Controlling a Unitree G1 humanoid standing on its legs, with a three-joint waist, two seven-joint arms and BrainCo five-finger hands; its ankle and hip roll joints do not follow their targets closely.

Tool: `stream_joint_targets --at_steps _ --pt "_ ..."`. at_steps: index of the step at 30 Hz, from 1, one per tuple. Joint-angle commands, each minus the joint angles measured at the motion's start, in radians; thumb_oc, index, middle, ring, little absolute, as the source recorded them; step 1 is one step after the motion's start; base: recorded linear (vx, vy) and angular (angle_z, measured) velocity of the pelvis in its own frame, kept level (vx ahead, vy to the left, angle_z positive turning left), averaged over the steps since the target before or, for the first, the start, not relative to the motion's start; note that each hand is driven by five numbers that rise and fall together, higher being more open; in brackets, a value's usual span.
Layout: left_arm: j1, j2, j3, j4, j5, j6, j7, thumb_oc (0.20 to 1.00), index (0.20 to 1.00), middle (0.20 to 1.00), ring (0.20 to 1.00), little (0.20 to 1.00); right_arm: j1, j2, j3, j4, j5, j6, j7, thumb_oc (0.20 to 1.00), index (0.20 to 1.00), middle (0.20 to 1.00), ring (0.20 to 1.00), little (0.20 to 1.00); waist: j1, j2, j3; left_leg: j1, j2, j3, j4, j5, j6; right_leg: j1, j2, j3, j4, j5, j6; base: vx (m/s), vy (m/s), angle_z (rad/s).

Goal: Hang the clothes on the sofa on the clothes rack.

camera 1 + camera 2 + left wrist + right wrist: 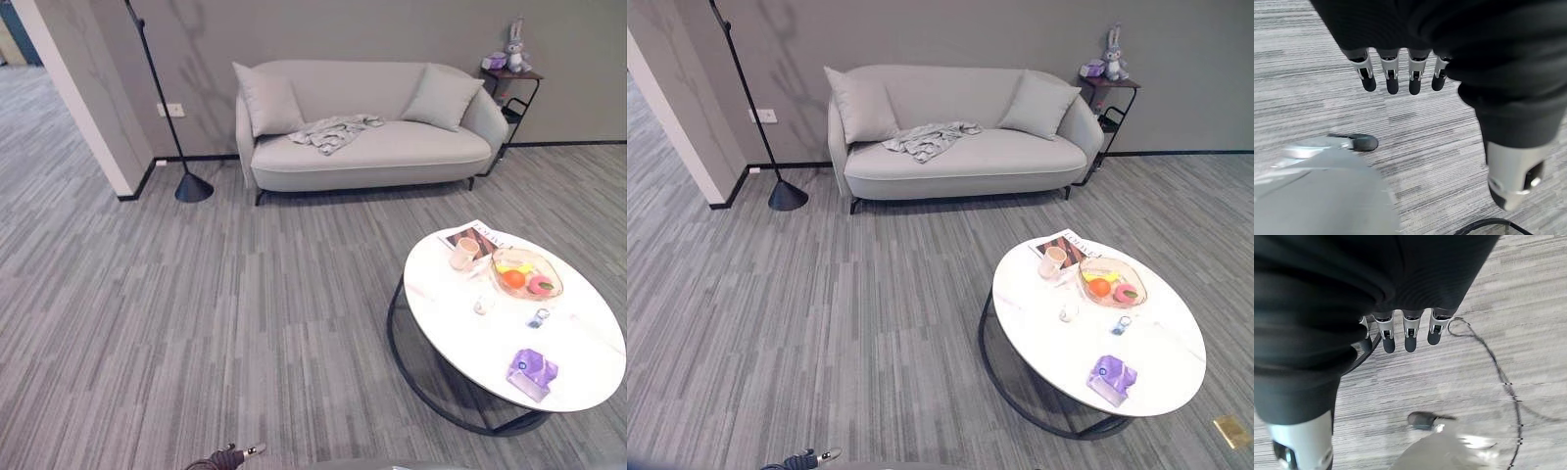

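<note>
Left hand (pixel 1400 73) hanging over grey striped carpet (pixel 1425 147), fingers straight and relaxed, thumb apart, nothing held. Right hand (pixel 1400 330) likewise loose above the same carpet, fingers straight, empty.

Out past the hands, at the far side of the room: light grey sofa (pixel 392 152) against the grey wall. Grey crumpled clothes (pixel 335 130) lying on the sofa seat, left of its middle, one edge draped toward the backrest, just beside the left cushion (pixel 267 100). Right cushion (pixel 443 96) propped in the opposite corner, well apart from the clothes. Left of the sofa, a black stand with a cone base (pixel 193 186) on the carpet and a thin pole slanting up toward the far left; whether this is the clothes rack, cannot tell. White wall column (pixel 93 108) further left, with a wall socket (pixel 169 110) between stand pole and sofa.

Right of the sofa, a small dark side table (pixel 511 78) bearing a grey plush rabbit (pixel 515 47) and a purple item beside it.

Near right: round white coffee table (pixel 588 362) on a black ring frame. On it, a magazine (pixel 482 235) at the far edge, a pale cup (pixel 463 254) touching it, a glass bowl of fruit (pixel 526 274) just to the right, a small clear item (pixel 481 305) and a small blue one (pixel 538 317) near the middle, a purple packet (pixel 532 373) toward the near edge.
</note>
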Motion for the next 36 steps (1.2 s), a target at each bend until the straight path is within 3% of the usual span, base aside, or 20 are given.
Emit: stream_joint_targets --at_steps 1,3,4,6,9,12,14,15,18,21,23,24,25,28,29,31,32,33,34,36 --pt "-0.049 -0.037 0.004 0.001 -0.008 -0.003 -0.006 1.000 1.000 1.000 1.000 1.000 -0.026 -0.058 -0.040 -0.051 0.044 -0.027 -0.015 1.000 1.000 1.000 1.000 1.000 0.037 0.025 0.139 -0.131 0.028 0.053 0.361 -0.001 0.058 0.053 -0.007 0.016 -0.003 0.062 0.005 -0.13 -0.285 0.64" --pt "-0.052 -0.031 0.008 0.011 -0.017 -0.007 -0.001 1.000 1.000 1.000 1.000 1.000 -0.037 -0.066 -0.032 -0.070 0.043 -0.024 -0.017 1.000 1.000 1.000 1.000 1.000 0.051 0.025 0.167 -0.194 0.021 0.053 0.455 -0.013 0.065 0.070 0.007 0.021 -0.001 0.061 0.002 0.12 -0.092 0.17" --pt "-0.050 -0.029 0.024 0.016 -0.029 -0.006 -0.010 1.000 1.000 1.000 1.000 1.000 -0.032 -0.066 -0.044 -0.078 0.041 -0.028 -0.015 1.000 1.000 1.000 1.000 1.000 0.074 0.027 0.171 -0.237 0.021 0.079 0.325 -0.015 0.061 0.101 0.027 0.028 -0.003 0.041 0.008 0.21 -0.051 -0.25" --pt "-0.045 -0.027 0.027 0.016 -0.026 -0.005 -0.012 1.000 1.000 1.000 1.000 1.000 -0.029 -0.067 -0.048 -0.076 0.043 -0.031 -0.015 1.000 1.000 1.000 1.000 1.000 0.082 0.023 0.173 -0.218 0.024 0.090 0.260 -0.010 0.056 0.114 0.027 0.032 -0.003 0.041 0.014 0.25 0.013 -0.37" --pt "-0.038 -0.024 0.035 0.005 -0.013 0.003 -0.025 1.000 1.000 1.000 1.000 1.000 -0.027 -0.065 -0.050 -0.087 0.042 -0.035 -0.010 1.000 1.000 1.000 1.000 1.000 0.112 0.030 0.181 -0.209 0.037 0.110 -0.083 0.059 0.034 0.161 0.039 0.037 -0.003 0.039 0.022 0.34 0.092 0.02" --pt "-0.041 -0.012 0.043 0.010 -0.002 0.002 -0.021 1.000 1.000 1.000 1.000 1.000 -0.043 -0.064 -0.052 -0.090 0.050 -0.039 -0.012 1.000 1.000 1.000 1.000 1.000 0.146 0.024 0.193 -0.273 0.045 0.115 -0.205 0.064 0.022 0.206 0.025 0.041 -0.003 0.028 0.020 0.39 0.185 0.27" --pt "-0.024 0.004 0.087 0.041 0.017 0.000 -0.020 1.000 1.000 1.000 1.000 1.000 -0.051 -0.049 -0.051 -0.070 0.032 -0.039 0.000 1.000 1.000 1.000 1.000 1.000 0.159 0.010 0.090 -0.187 0.046 0.116 -0.234 0.116 0.004 0.218 -0.003 0.071 -0.003 0.042 0.012 0.89 0.553 -0.56" --pt "-0.019 0.015 0.088 0.048 0.016 -0.007 -0.007 1.000 1.000 1.000 1.000 1.000 -0.053 -0.038 -0.038 -0.056 0.015 -0.036 0.006 1.000 1.000 1.000 1.000 1.000 0.167 -0.009 0.046 -0.146 0.010 0.116 -0.234 0.122 0.015 0.232 -0.043 0.076 0.028 0.070 0.005 0.71 0.460 -1.37" --pt "-0.023 0.023 0.079 0.044 0.020 -0.007 -0.007 1.000 1.000 1.000 1.000 1.000 -0.055 -0.038 -0.035 -0.044 0.015 -0.033 0.004 1.000 1.000 1.000 1.000 1.000 0.167 -0.010 0.038 -0.107 -0.009 0.126 -0.234 0.105 0.022 0.219 -0.062 0.070 0.110 0.068 0.007 0.37 0.273 -0.84" --pt "-0.030 0.026 0.068 0.039 0.015 -0.008 -0.004 1.000 1.000 1.000 1.000 1.000 -0.058 -0.053 -0.040 -0.041 0.016 -0.031 0.001 1.000 1.000 1.000 1.000 1.000 0.146 0.035 0.053 -0.017 -0.014 0.129 -0.234 0.072 0.027 0.150 -0.056 0.054 0.341 0.058 0.005 0.32 0.325 0.09" --pt "-0.034 0.026 0.068 0.036 0.006 -0.011 0.004 1.000 1.000 1.000 1.000 1.000 -0.059 -0.060 -0.041 -0.046 0.015 -0.030 0.001 1.000 1.000 1.000 1.000 1.000 0.118 0.083 0.087 0.067 0.011 0.132 -0.234 0.055 0.027 0.065 -0.036 0.034 0.525 0.047 -0.005 0.24 0.256 0.09" --pt "-0.034 0.026 0.068 0.036 0.006 -0.011 0.004 1.000 1.000 1.000 1.000 1.000 -0.059 -0.060 -0.041 -0.046 0.015 -0.030 0.001 1.000 1.000 1.000 1.000 1.000 0.119 0.081 0.090 0.070 0.009 0.134 -0.234 0.054 0.027 0.065 -0.038 0.036 0.531 0.044 -0.005 0.34 0.216 0.00" --pt "-0.033 0.030 0.069 0.038 -0.002 -0.015 0.012 1.000 1.000 1.000 1.000 1.000 -0.056 -0.061 -0.042 -0.049 0.014 -0.027 0.001 1.000 1.000 1.000 1.000 1.000 0.100 0.109 0.111 0.133 0.016 0.136 -0.234 0.049 0.028 -0.005 -0.045 0.012 0.566 0.038 -0.010 0.35 0.154 0.06" --pt "-0.029 0.032 0.073 0.023 -0.012 -0.020 0.014 1.000 1.000 1.000 1.000 1.000 -0.045 -0.073 -0.050 -0.047 0.010 -0.028 -0.001 1.000 1.000 1.000 1.000 1.000 0.072 0.111 0.129 0.189 -0.009 0.124 -0.234 0.035 0.034 -0.076 -0.046 -0.003 0.423 0.041 0.006 0.44 0.094 -0.16" --pt "-0.021 0.029 0.066 0.016 -0.014 -0.022 0.013 1.000 1.000 1.000 1.000 1.000 -0.038 -0.076 -0.053 -0.045 0.012 -0.025 -0.004 1.000 1.000 1.000 1.000 1.000 0.042 0.107 0.139 0.231 -0.030 0.106 -0.234 0.015 0.038 -0.120 -0.036 -0.015 0.224 0.043 0.010 0.55 0.043 0.00" --pt "-0.019 0.031 0.057 0.014 -0.014 -0.024 0.015 1.000 1.000 1.000 1.000 1.000 -0.033 -0.077 -0.053 -0.046 0.017 -0.023 -0.005 1.000 1.000 1.000 1.000 1.000 0.007 0.116 0.156 0.284 -0.032 0.090 -0.234 -0.013 0.048 -0.199 -0.010 -0.028 0.052 0.056 0.021 0.56 0.028 0.11" --pt "-0.023 0.037 0.050 0.021 -0.025 -0.027 0.020 1.000 1.000 1.000 1.000 1.000 -0.038 -0.075 -0.047 -0.048 0.017 -0.020 -0.001 1.000 1.000 1.000 1.000 1.000 -0.018 0.125 0.170 0.326 -0.025 0.081 -0.234 -0.024 0.047 -0.325 -0.003 -0.075 -0.003 0.045 0.033 0.43 0.017 0.20" --pt "-0.023 0.036 0.050 0.021 -0.025 -0.027 0.020 1.000 1.000 1.000 1.000 1.000 -0.038 -0.076 -0.047 -0.047 0.017 -0.020 0.000 1.000 1.000 1.000 1.000 1.000 -0.017 0.131 0.170 0.328 -0.018 0.082 -0.234 -0.028 0.046 -0.323 0.003 -0.077 -0.003 0.042 0.032 0.53 -0.006 0.33" --pt "-0.024 0.037 0.053 0.035 -0.037 -0.030 0.021 1.000 1.000 1.000 1.000 1.000 -0.047 -0.079 -0.038 -0.039 0.008 -0.018 0.007 1.000 1.000 1.000 1.000 1.000 -0.036 0.138 0.179 0.364 -0.003 0.091 -0.234 -0.036 0.033 -0.374 0.008 -0.128 -0.003 0.030 0.040 0.46 -0.053 0.57" --pt "-0.026 0.028 0.039 0.043 -0.028 -0.028 0.018 1.000 1.000 1.000 1.000 1.000 -0.037 -0.087 -0.032 -0.027 0.000 -0.020 0.008 1.000 1.000 1.000 1.000 1.000 -0.044 0.131 0.157 0.385 -0.001 0.084 -0.234 -0.037 0.036 -0.338 0.022 -0.143 -0.003 0.035 0.038 0.53 -0.122 0.64"
